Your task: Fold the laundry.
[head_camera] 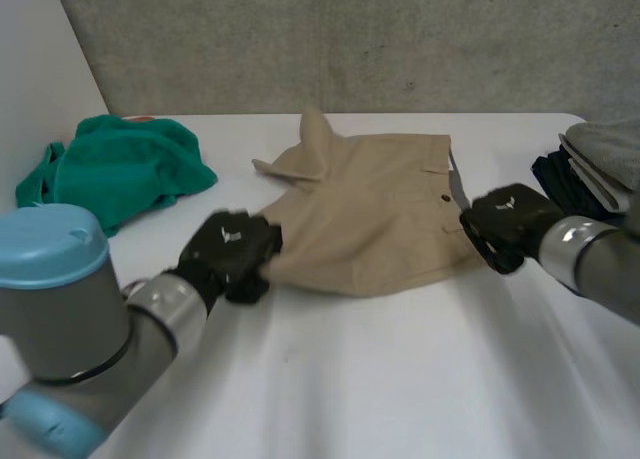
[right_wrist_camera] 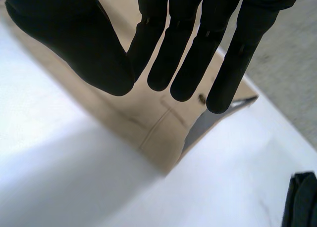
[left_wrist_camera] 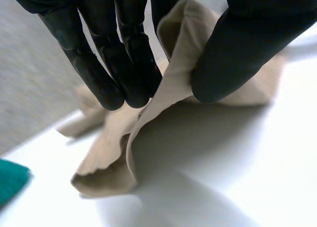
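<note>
1 pair of beige shorts (head_camera: pixel 370 209) lies mid-way across the table (head_camera: pixel 400 379). Left hand (head_camera: pixel 232 251) pinches its near-left edge between fingers and thumb. Right hand (head_camera: pixel 505 224) is at its right edge, fingers straight, holding nothing. 1 green garment (head_camera: pixel 120 169) lies at the far-left corner and 1 folded stack (head_camera: pixel 595 164) at the far-right edge.

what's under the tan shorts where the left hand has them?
The left hand pinches an edge of the tan shorts up off the white table; under that raised fold is bare, shadowed tabletop. Whatever lies under the flat rest is covered.
</note>
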